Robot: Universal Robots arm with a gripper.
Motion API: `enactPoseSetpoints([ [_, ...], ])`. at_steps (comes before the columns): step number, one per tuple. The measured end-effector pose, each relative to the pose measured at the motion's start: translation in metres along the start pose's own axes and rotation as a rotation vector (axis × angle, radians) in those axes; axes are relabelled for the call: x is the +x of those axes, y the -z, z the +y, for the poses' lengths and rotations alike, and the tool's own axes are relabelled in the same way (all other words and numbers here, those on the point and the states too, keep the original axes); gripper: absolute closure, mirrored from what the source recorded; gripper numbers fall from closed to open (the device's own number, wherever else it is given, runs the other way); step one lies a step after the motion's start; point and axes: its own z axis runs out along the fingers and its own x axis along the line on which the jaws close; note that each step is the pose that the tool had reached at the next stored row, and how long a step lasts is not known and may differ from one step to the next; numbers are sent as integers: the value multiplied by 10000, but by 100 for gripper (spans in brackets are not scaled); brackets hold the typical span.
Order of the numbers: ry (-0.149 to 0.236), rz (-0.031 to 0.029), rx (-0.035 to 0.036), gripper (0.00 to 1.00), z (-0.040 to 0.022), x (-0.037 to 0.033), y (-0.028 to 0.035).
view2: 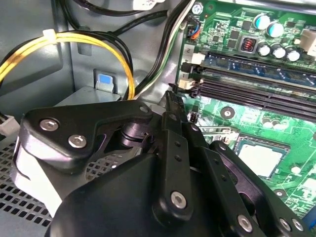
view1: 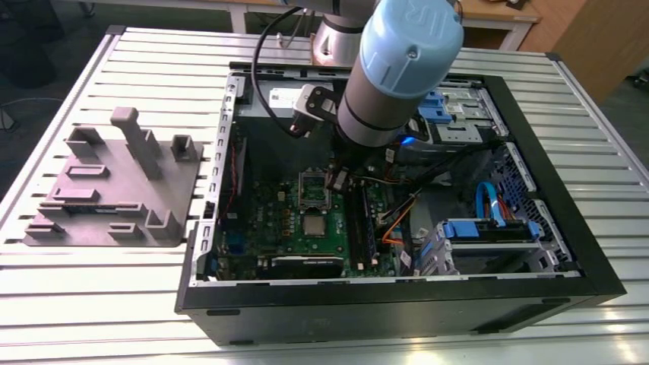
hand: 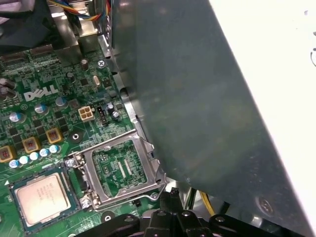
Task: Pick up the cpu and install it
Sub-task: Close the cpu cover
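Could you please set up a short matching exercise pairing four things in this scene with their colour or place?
Things:
1. cpu
2. cable bundle
3. gray fixture
4. pincer

Descriptions:
A. yellow, tied with a white band
B. outside the case, on the slatted table
C. silver top, lying flat on the motherboard
D. black, over the motherboard inside the case

Pairs: 1-C, 2-A, 3-B, 4-D

exterior high; wrists close over motherboard (hand: 54, 118)
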Motion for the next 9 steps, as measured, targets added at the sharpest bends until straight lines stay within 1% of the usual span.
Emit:
enactPoseSetpoints([
  [1, -3, 54, 23, 90, 0, -1, 2],
  [2, -5, 84, 35, 90, 1, -2, 4],
  [3, -5, 98, 40, 90, 2, -3, 10],
  [9, -6, 104, 43, 90, 14, -13, 47],
])
